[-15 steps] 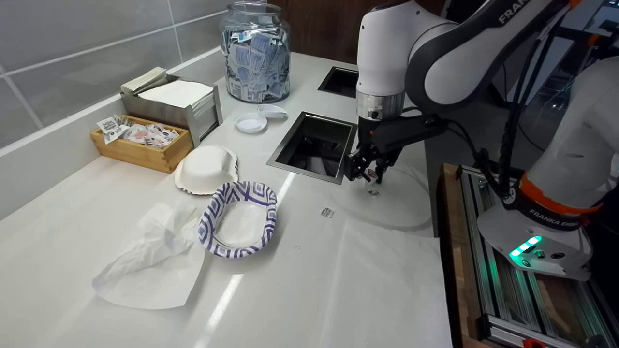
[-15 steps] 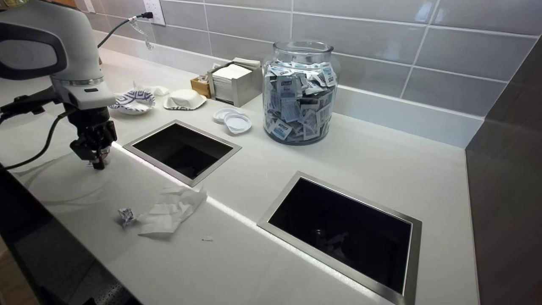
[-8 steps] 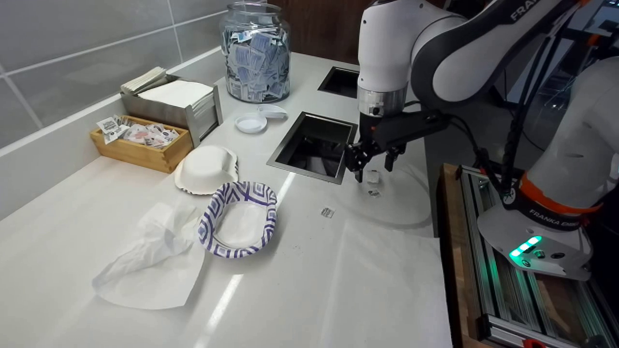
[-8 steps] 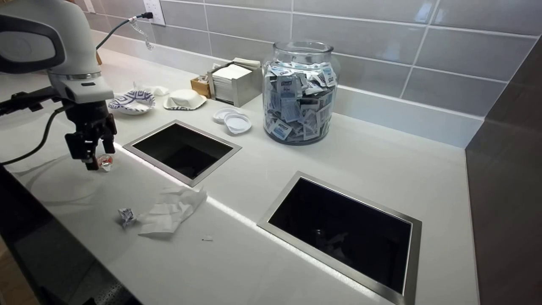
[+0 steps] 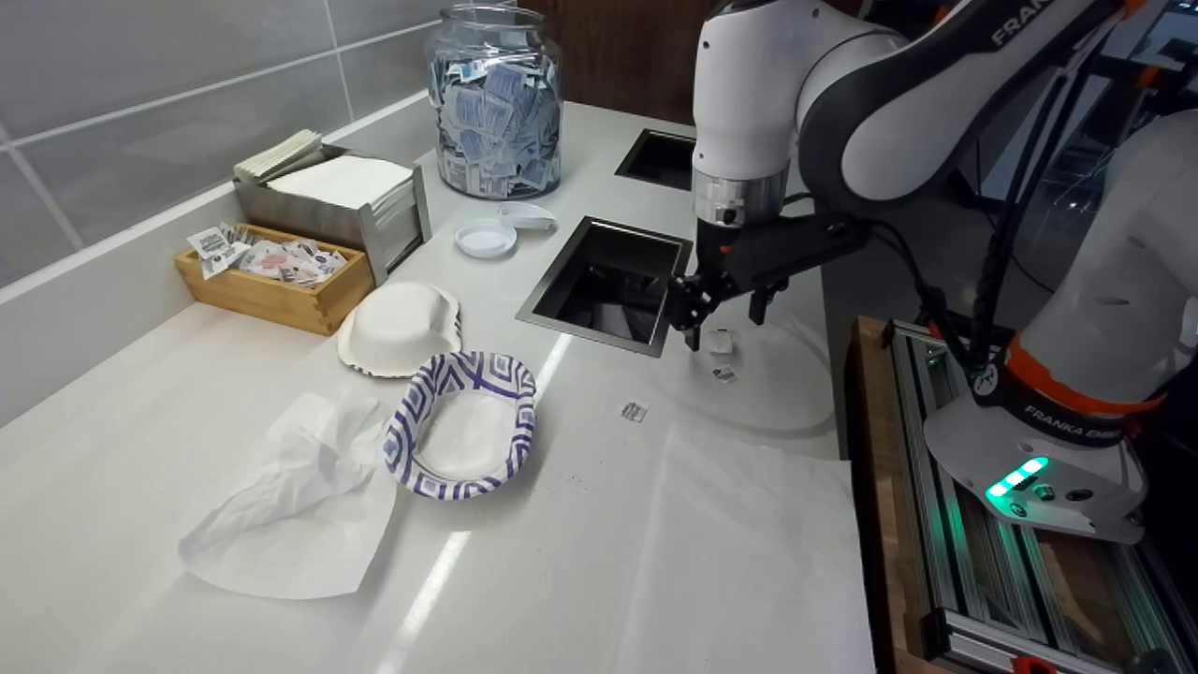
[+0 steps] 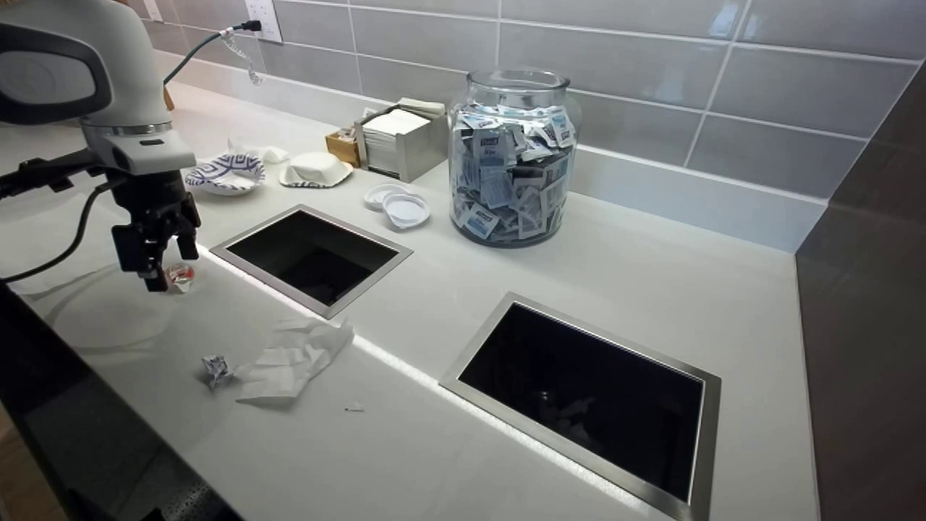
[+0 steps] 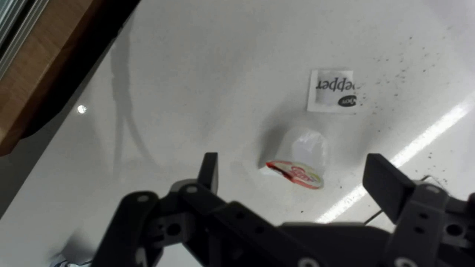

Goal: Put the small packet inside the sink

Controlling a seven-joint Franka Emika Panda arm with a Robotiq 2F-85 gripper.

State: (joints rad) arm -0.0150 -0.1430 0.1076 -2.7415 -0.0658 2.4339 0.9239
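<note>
The small packet [image 7: 302,159] is a tiny pale cup-like pack with a red-edged, red-printed lid, tipped on its side on the white counter. My gripper [image 7: 291,168] stands open over it, one finger on each side, both apart from it. Both exterior views show this too: the packet [image 5: 720,342] is just below the gripper [image 5: 724,328], and in the second its red lid shows beside the fingertips [image 6: 157,281]. The sink could be either of two dark square openings with metal rims: a nearer one [image 6: 367,282] beside the gripper, and a farther one [image 6: 550,438].
A flat pepper sachet [image 7: 330,91] lies close to the packet, with another sachet [image 5: 634,411] farther off. A patterned bowl [image 5: 460,435], a glass jar [image 5: 496,122], a crumpled napkin [image 6: 293,362] and a small wad [image 6: 216,370] sit around. The counter's edge runs near the robot base.
My gripper has opened wide and risen slightly. The packet was between the closer-set fingers a second ago; now it rests on the counter, untouched.
</note>
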